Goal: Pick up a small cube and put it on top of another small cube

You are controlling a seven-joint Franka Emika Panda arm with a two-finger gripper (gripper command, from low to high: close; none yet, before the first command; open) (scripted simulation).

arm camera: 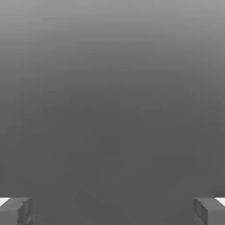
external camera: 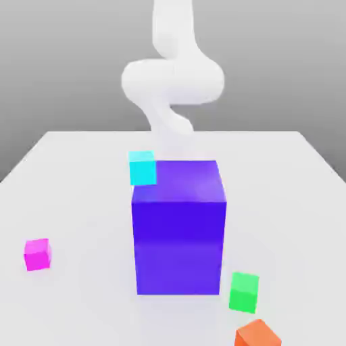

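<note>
Two task items, exterior view, left to right: magenta small cube (external camera: 37, 255) on the tabletop (external camera: 81, 196), far left; green small cube (external camera: 244, 291), front right; tool (arm camera: 112, 211) wide, empty, out of view above the upper edge.

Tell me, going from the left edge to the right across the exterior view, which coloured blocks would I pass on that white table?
Magenta small cube → cyan small cube → big blue-purple block → green small cube → orange small cube, cut by the picture's lower edge.
</note>
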